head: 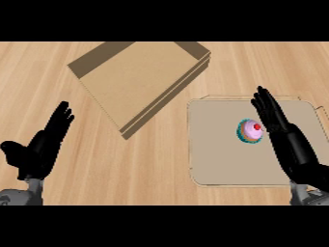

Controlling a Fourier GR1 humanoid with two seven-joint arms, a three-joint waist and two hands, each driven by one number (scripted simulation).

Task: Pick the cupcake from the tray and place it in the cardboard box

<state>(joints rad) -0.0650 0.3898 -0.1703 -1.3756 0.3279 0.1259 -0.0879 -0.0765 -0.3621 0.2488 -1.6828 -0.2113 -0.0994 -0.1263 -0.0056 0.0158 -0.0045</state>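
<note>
Just pink-frosted, cherry-topped cupcake (251,130)

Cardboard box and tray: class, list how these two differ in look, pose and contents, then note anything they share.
The cardboard box has raised walls and sits turned at an angle; the tray is flat and lies square to the view. The box holds nothing visible; the tray carries the cupcake. The box is darker brown, the tray paler. Both rest on the wooden counter.

Pink cupcake (251,130) seemingly upright on tray (217,164)
</note>
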